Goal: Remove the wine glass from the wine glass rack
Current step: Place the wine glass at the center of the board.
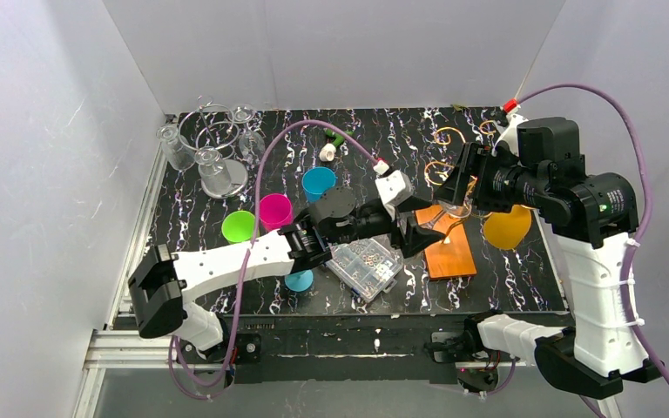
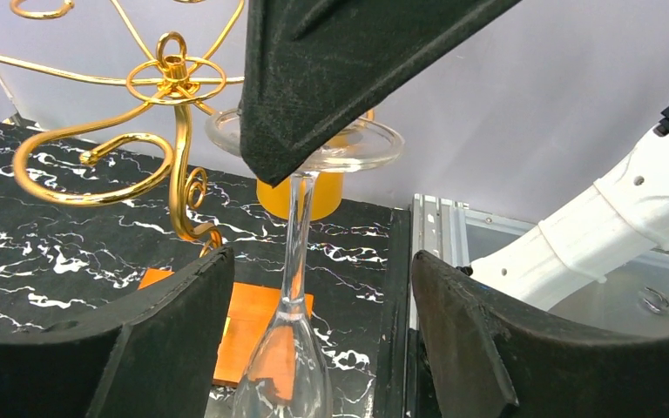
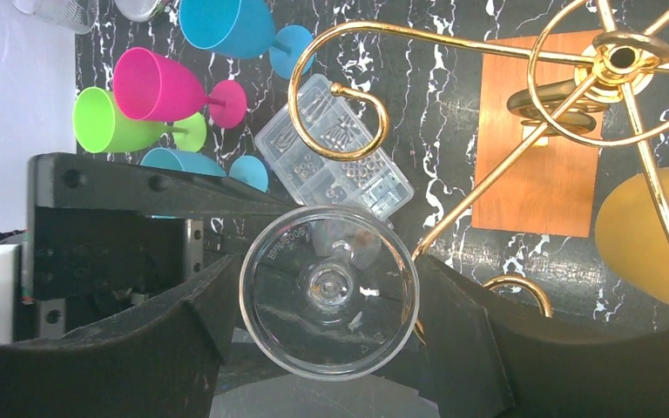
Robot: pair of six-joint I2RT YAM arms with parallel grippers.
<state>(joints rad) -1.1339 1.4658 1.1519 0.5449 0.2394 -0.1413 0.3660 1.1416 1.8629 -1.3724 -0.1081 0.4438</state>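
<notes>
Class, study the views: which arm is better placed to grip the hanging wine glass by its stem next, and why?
Probably left: the left pincer straddles the wine glass stem, open either side. The right pincer sits above, around its foot.

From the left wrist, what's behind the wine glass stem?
The rack's wooden base, marbled tabletop and a yellow cup. The right tool's finger hides the cup's upper part.
</notes>
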